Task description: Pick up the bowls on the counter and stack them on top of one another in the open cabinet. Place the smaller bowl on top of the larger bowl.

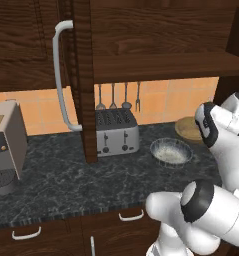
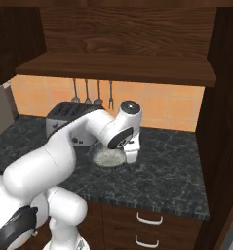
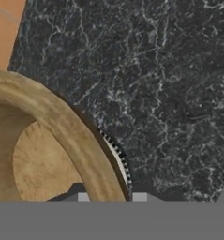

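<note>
The large bowl (image 1: 171, 151) sits on the counter (image 1: 81, 180) toward the back edge, just right of the toaster (image 1: 116, 132), pale speckled inside up. The tan bowl (image 1: 188, 128) is held in the air by the gripper, to the right of the large bowl, partly hidden behind the arm in the left base view. In the right base view the arm reaches across the counter (image 2: 166, 171) and its wrist hangs low over the right rim of the large bowl (image 2: 107, 157), with the toaster (image 2: 64, 119) behind and to the left.

In the hand view the tan bowl (image 3: 43, 150) fills the lower left, seen from above, its thick rim (image 3: 69, 129) curving across the picture. A thin sliver of the large bowl's lined edge (image 3: 117, 157) shows just beyond that rim, lower down on the counter. The dark counter (image 3: 165, 84) takes up the rest, with a strip of orange tile at the top left corner.

The gripper holds the tan bowl's rim between its fingers, up off the counter; its fingertips barely clear the bottom of the hand view.

The cabinet (image 1: 156, 35) stands open above the counter, its door (image 1: 81, 75) swung out with the pale handle (image 1: 61, 75) facing left; the shelf (image 2: 118, 66) is bare wood. Four utensils (image 1: 118, 97) hang on the wall behind the toaster, and a coffee machine (image 1: 6, 147) stands at the counter's left end.
</note>
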